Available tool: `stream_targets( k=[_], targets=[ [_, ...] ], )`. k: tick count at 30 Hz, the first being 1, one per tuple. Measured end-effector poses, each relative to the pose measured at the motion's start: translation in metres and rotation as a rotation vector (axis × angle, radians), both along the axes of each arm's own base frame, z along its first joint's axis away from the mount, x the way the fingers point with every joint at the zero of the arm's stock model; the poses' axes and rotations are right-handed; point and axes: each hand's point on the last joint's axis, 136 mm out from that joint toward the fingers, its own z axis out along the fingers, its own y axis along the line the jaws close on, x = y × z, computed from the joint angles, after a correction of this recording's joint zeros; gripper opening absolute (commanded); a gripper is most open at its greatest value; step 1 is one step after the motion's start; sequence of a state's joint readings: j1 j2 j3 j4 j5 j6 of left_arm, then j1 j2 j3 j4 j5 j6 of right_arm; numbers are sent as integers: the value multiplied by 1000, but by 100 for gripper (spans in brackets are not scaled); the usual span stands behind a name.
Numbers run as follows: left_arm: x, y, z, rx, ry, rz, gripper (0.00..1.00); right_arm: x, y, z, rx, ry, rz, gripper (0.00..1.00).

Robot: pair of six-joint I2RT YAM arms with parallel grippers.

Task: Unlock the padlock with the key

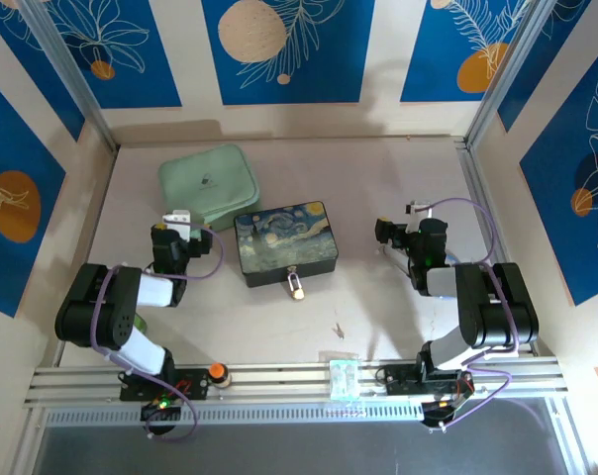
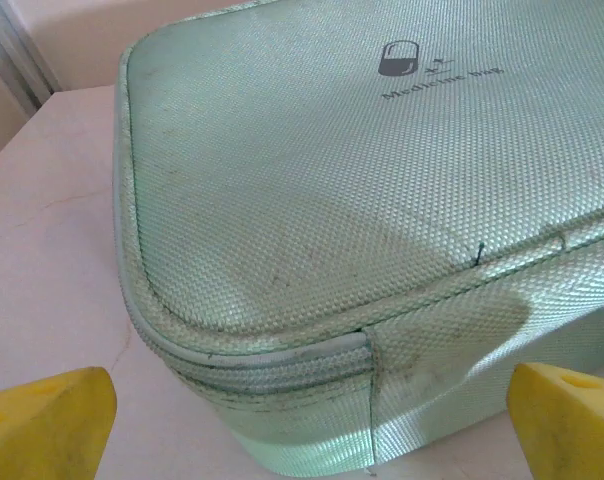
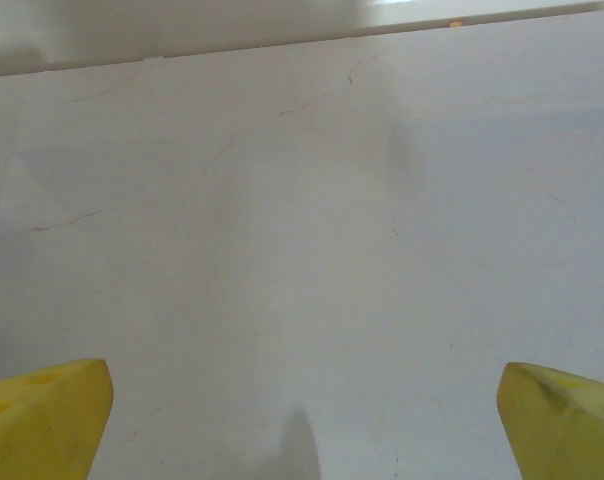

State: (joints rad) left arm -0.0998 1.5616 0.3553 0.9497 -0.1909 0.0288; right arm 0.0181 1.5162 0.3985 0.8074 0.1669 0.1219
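Observation:
The padlock [image 1: 295, 287], tiny with a brass body, hangs at the front clasp of the painted starry box [image 1: 284, 242] in the middle of the table. The key [image 1: 339, 330], a thin grey sliver, lies flat on the table to the near right of the padlock. My left gripper [image 1: 177, 226] is left of the box, and its yellow fingertips [image 2: 42, 420] stand wide apart facing the corner of a mint-green bag [image 2: 362, 200]. My right gripper [image 1: 390, 234] is right of the box, open over bare table [image 3: 302, 250], with nothing between its fingertips [image 3: 567, 415].
The mint-green bag [image 1: 208, 183] lies behind and left of the box, close in front of my left gripper [image 2: 302, 440]. A clear plastic piece [image 1: 344, 378] and an orange knob [image 1: 217, 372] sit on the near rail. Walls enclose the table on three sides.

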Motion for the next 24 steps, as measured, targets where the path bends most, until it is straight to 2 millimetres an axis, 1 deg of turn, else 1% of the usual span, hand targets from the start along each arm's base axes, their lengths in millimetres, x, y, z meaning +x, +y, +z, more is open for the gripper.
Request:
stream_targets(
  k=[8,24],
  targets=[
    [0,-4,0,-9,1,-24,100,0,0,0,0,0,0,99],
    [0,-4,0,-9,1,-24,100,0,0,0,0,0,0,99]
  ],
)
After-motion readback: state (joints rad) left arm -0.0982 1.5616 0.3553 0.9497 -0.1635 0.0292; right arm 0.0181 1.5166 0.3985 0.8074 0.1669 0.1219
